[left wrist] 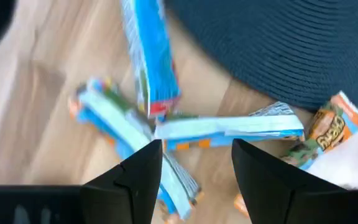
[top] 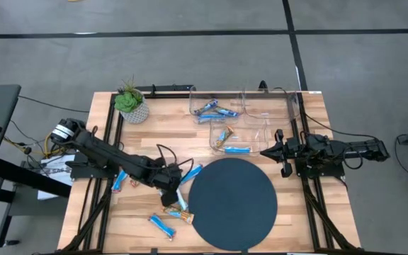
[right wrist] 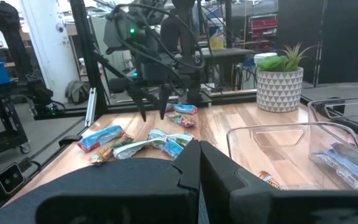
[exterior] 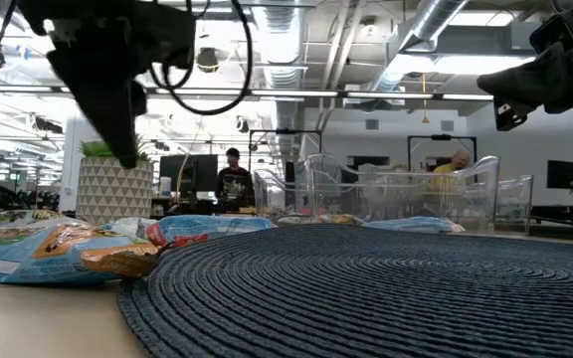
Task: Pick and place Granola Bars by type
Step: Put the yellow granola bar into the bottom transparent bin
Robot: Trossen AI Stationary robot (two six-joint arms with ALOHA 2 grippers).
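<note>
My left gripper is open and hovers just above a small heap of granola bars at the left rim of the round mat. In the left wrist view its fingers frame a light-blue bar lying flat across other light-blue bars. A brown-orange bar lies beside them. More light-blue bars lie on the wood. My right gripper is shut and waits in the air at the table's right, near the bins.
Clear plastic bins stand at the table's far middle, and two of them hold bars. A round dark woven mat covers the near middle. A potted plant stands at the far left. People show in the room behind.
</note>
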